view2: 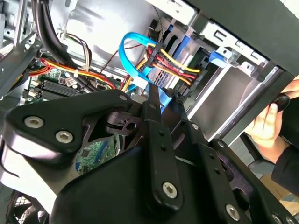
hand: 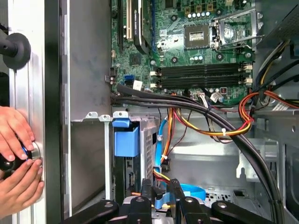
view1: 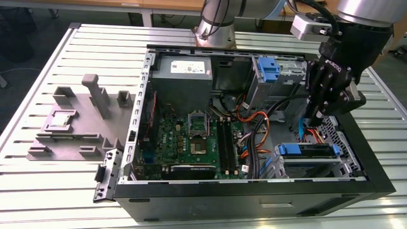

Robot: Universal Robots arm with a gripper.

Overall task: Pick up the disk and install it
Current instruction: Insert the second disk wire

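A slatted metal bench (view1: 76, 43) of pale silver ribs carries everything. In the exterior view an open black computer case (view1: 254, 198) lies on its side across the centre and toward 3 o'clock, its open face up. At 9 o'clock, just beside the case, a grey moulded fixture block (view1: 76, 119) with upright posts rests on the slats. The arm's base (view1: 215, 28) stands at 12 o'clock.

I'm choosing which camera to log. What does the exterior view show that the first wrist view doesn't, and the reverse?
Exterior view alone: the grey fixture tray on the slatted table, and the power supply. First wrist view alone: a person's hands at the case's edge. Both: the motherboard and the orange and yellow cables.
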